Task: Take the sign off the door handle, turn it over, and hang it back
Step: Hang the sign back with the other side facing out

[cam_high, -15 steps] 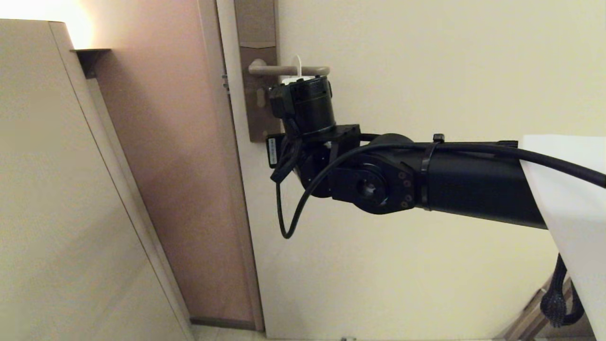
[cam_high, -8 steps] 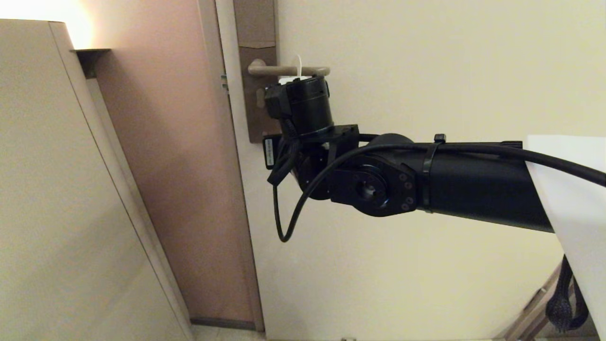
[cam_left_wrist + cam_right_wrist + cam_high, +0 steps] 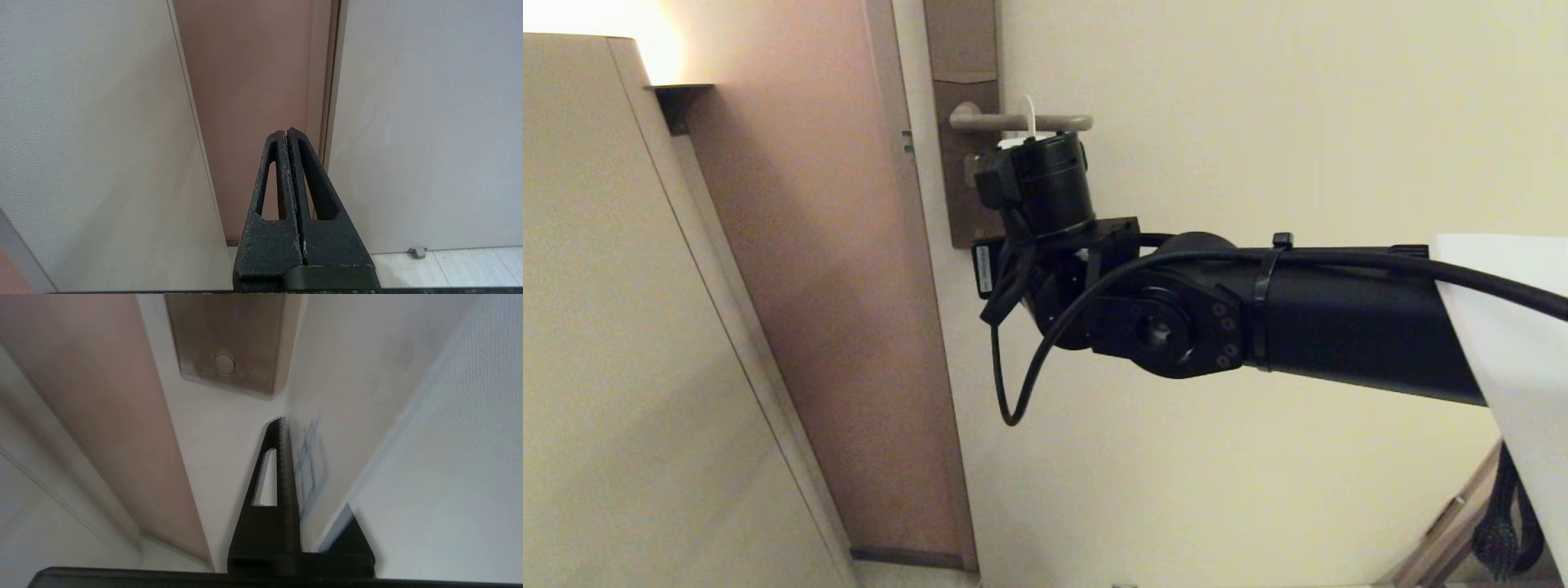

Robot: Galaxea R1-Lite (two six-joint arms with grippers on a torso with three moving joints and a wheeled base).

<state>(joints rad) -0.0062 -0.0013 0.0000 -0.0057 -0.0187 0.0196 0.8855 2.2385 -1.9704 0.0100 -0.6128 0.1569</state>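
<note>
The door handle (image 3: 1021, 122) juts out level from its tall brown backplate (image 3: 960, 49) on the cream door. Only a thin white edge of the sign (image 3: 1029, 113) shows in the head view, looped over the lever just above my right wrist. In the right wrist view the sign (image 3: 327, 428) is a white card with blue print, standing slanted between the fingers of my right gripper (image 3: 296, 424). Those fingers are slightly apart, so it is open; the far finger is mostly hidden behind the card. My left gripper (image 3: 287, 131) is shut and empty, low near the door frame.
A pale panel (image 3: 621, 327) fills the left, with a pinkish wall strip (image 3: 833, 286) between it and the door (image 3: 1258, 122). The backplate's lower end with a round screw (image 3: 224, 364) lies ahead of the right fingers. A small door stop (image 3: 416, 252) sits on the floor.
My right wrist has slid a little to the left along the handle, and the sign's edge went with it. The right jaws have parted slightly from the card.
</note>
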